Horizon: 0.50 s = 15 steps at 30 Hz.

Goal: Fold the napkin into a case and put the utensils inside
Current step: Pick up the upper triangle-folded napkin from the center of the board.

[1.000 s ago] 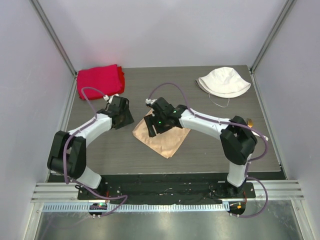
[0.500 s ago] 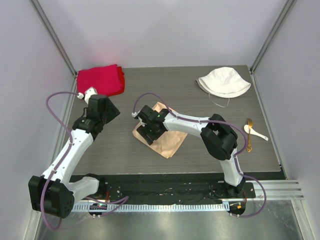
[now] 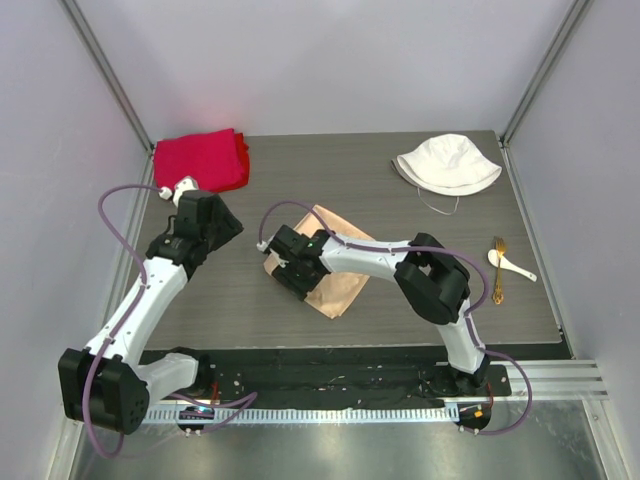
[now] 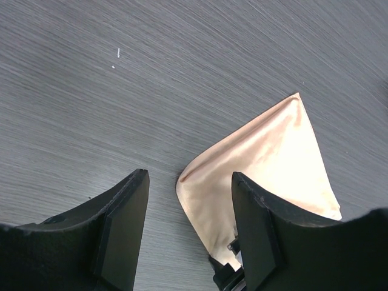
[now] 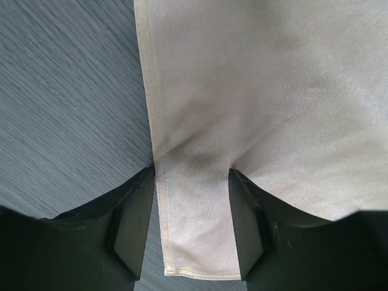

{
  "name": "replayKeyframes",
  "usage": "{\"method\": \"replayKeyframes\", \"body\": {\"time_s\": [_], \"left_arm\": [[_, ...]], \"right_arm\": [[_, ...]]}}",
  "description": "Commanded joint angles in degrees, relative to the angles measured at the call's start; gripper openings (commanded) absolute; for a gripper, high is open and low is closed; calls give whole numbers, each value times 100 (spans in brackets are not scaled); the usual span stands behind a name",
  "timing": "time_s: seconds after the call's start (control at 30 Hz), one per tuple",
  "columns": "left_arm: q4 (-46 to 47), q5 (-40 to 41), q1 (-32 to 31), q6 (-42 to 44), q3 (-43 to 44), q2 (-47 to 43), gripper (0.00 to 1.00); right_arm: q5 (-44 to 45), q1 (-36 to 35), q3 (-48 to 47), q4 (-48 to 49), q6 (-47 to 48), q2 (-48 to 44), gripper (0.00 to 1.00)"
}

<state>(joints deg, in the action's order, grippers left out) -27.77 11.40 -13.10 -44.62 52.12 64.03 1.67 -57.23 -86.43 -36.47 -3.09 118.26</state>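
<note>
The peach-tan napkin [image 3: 345, 283] lies flat on the dark table, mid-way between the arms. My right gripper [image 3: 283, 262] is low over its left corner. In the right wrist view the jaws stand apart on either side of a strip of the napkin [image 5: 273, 91], and the right gripper [image 5: 191, 176] is open with cloth flat between its fingers. My left gripper [image 3: 212, 226] hangs to the left of the cloth, open and empty. In its wrist view the left gripper [image 4: 189, 182] frames bare table and the napkin's [image 4: 273, 157] pointed corner. The utensils, a white spoon [image 3: 512, 265] and a gold fork [image 3: 497, 270], lie far right.
A thick red cloth [image 3: 200, 160] sits folded at the back left corner. A white bucket hat [image 3: 447, 163] lies at the back right. Grey walls close in the table on three sides.
The left arm has risen, still to the left of the napkin. The right gripper has come down and slightly nearer over the cloth at its left corner, its jaws narrowing a little.
</note>
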Motion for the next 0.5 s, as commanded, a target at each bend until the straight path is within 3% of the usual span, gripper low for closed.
{"method": "replayKeyframes", "body": {"time_s": [0.0,0.47], "left_arm": [[96,-85,62,59,0,-22,61],[52,-173,177,68,-26,-110,61]], "right_arm": [[167,-34,126,166,2,171,56],[1125,-359,312,360,-903,813,27]]}}
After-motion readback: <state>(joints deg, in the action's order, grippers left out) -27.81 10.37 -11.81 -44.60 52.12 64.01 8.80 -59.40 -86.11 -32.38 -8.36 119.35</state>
